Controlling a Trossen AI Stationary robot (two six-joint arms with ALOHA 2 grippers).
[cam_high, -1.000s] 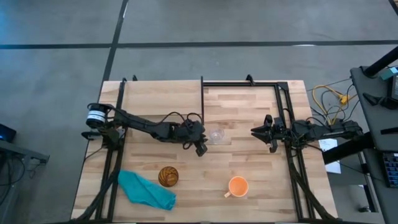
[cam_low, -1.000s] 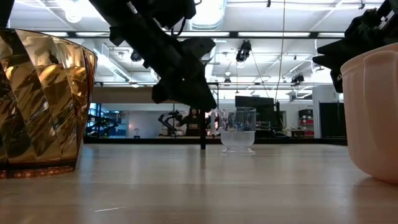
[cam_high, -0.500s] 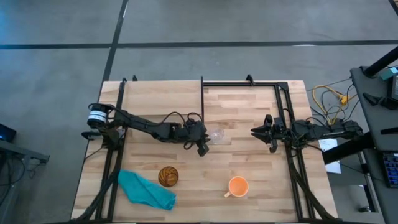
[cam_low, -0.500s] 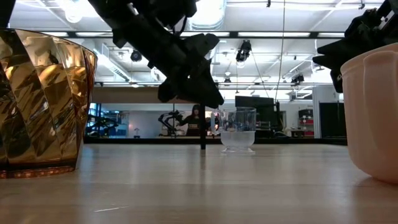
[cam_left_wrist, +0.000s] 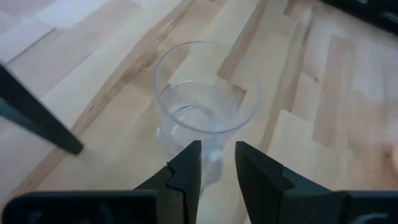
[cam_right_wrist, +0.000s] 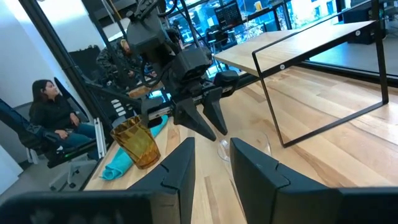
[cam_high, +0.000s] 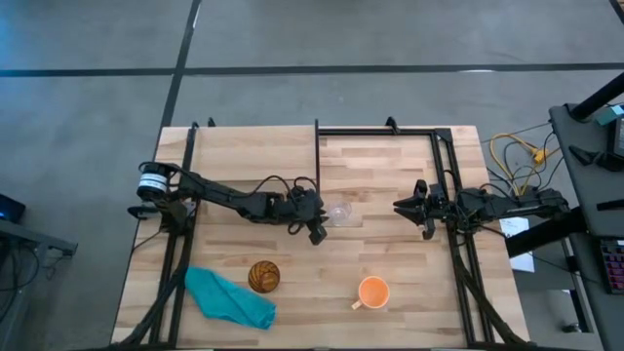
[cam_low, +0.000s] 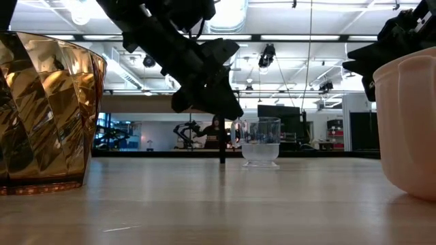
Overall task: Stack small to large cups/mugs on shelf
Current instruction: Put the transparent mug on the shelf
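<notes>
Your clear cup (cam_high: 338,212) stands upright on the wood near the middle of the table (cam_high: 390,253), just beside the thin black divider (cam_high: 319,156), and it is the smallest of the three, so it makes sense as the first piece to handle. It sits alone with bare wood around it, which gives the fingers room to come in from the side.

The left gripper (cam_high: 318,229) is just beside the cup, on its left and slightly nearer the front edge. In the left wrist view the cup (cam_left_wrist: 207,102) lies straight ahead of the two dark fingers (cam_left_wrist: 186,171), whose tips are up near its handle but do not close round it. They stand only narrowly apart, a gap far slimmer than the cup, so you would need to spread them before any grasp. From table height the gripper (cam_low: 211,95) hangs above and beside the cup (cam_low: 260,141), not touching it.

The amber tumbler (cam_high: 263,276) and the orange mug (cam_high: 373,292) wait well apart near the front edge, with the teal cloth (cam_high: 230,297) beside the tumbler.

The right gripper (cam_high: 424,209) idles at the table's right, fingers slightly apart and empty.
</notes>
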